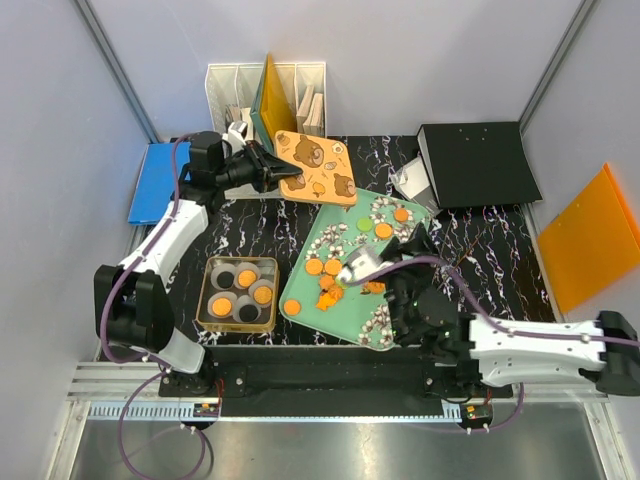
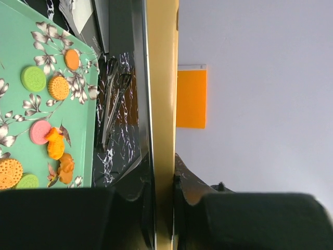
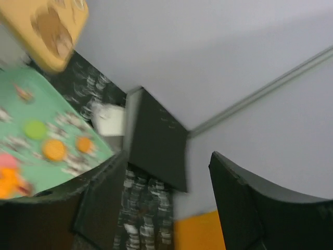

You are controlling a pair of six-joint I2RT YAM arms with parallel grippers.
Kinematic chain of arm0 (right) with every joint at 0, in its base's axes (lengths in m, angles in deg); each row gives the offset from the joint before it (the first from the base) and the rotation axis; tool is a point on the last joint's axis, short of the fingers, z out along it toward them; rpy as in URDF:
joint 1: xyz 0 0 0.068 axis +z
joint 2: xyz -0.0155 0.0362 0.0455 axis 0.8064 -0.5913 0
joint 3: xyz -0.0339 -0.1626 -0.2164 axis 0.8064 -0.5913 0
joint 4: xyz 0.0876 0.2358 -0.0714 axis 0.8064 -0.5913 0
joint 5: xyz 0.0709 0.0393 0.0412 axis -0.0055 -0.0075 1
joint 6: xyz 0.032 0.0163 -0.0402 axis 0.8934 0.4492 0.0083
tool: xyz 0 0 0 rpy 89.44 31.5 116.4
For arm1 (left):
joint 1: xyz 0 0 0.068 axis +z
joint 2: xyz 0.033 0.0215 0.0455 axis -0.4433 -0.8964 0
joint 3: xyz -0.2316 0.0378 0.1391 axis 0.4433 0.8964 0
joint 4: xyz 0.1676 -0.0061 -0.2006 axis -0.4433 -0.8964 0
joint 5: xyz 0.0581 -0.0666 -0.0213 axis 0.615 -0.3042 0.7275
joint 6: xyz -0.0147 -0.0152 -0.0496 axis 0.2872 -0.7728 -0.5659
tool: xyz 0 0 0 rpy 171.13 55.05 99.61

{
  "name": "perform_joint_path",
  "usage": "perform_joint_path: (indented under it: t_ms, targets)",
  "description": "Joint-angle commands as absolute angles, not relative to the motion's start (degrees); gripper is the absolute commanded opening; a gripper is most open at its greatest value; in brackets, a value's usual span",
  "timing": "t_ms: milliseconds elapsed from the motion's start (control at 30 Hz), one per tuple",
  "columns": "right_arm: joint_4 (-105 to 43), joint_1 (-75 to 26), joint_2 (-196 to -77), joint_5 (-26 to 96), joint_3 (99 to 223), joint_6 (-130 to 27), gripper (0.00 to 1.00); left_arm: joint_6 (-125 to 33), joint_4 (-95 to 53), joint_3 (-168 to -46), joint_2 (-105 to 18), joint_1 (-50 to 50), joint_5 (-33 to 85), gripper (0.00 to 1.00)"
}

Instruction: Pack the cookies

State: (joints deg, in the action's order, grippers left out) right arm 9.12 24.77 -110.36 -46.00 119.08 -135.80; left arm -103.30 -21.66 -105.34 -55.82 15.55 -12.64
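Several cookies [image 1: 314,267], orange, green and pink, lie on the mint-green tray [image 1: 300,300]. More orange and black cookies [image 1: 262,295] sit in paper cups in the square box [image 1: 208,268]. My left gripper [image 1: 265,168] is shut on the edge of a tan bear-print lid [image 1: 318,168] and holds it above the table behind the tray. In the left wrist view the fingers [image 2: 190,195] pinch the lid's edge [image 2: 161,78], with the tray's cookies [image 2: 58,87] to the left. My right gripper [image 1: 405,275] is over the tray's right side, open and empty [image 3: 171,208].
A white file organizer [image 1: 300,90] stands at the back. A black folder [image 1: 478,160] and an orange folder [image 1: 590,235] lie at the right, a blue folder [image 1: 158,180] at the left. Orange crumbly pieces [image 1: 328,295] lie on the tray.
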Motion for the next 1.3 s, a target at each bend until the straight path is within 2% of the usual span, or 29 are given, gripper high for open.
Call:
perform_joint_path:
  t_ms: [0,67,100,133,200,367,433,633,700,833,1067,1267]
  targets:
    - [-38.92,16.62,-105.24,-42.41,138.64,-82.91,0.71,-102.34,-17.57,-104.36,-52.06,14.98,-12.59,0.01]
    - [-57.3,3.2,-106.9,-19.71,152.76,-53.85,0.72,-101.46,-17.57,-103.12,-50.31,14.8,-12.77,0.01]
    - [-62.5,-11.24,-108.04,-10.13,154.85,-49.08,0.71,-101.19,-17.49,-101.81,-49.6,14.72,-12.94,0.01]
    - [-63.25,-18.61,-108.66,8.58,156.87,-45.38,0.72,-101.02,-17.4,-101.19,-48.81,14.72,-13.03,0.01]
    - [-63.0,-31.09,-111.2,25.4,157.94,-36.93,0.72,-100.05,-17.66,-99.7,-46.44,14.63,-13.12,0.01]
    - [-56.33,-33.0,-118.59,48.64,157.07,-23.33,0.75,-96.37,-20.2,-98.46,-41.79,14.54,-13.38,0.01]
    - [-45.2,-36.41,-120.27,58.89,151.74,-17.34,0.75,-95.48,-21.44,-97.41,-40.64,14.54,-13.38,0.01]
    - [-10.04,-40.92,-125.71,73.88,139.07,8.77,0.79,-94.6,-21.44,-92.57,-36.33,14.45,-13.47,0.01]
    - [2.32,-41.53,-129.12,75.39,136.69,16.51,0.78,-94.95,-20.66,-91.17,-35.89,14.36,-13.73,0.01]
    - [16.87,-41.44,-133.8,76.8,133.95,24.43,0.78,-95.13,-20.48,-90.46,-35.1,14.01,-14.17,0.01]
    - [19.62,-41.27,-140.3,79.61,135.62,22.96,0.8,-96.18,-19.95,-90.72,-35.62,11.91,-13.91,0.01]
    - [14.27,-40.83,-142.42,80.4,136.5,16.81,0.8,-96.88,-19.68,-91.6,-36.41,11.03,-13.47,0.01]
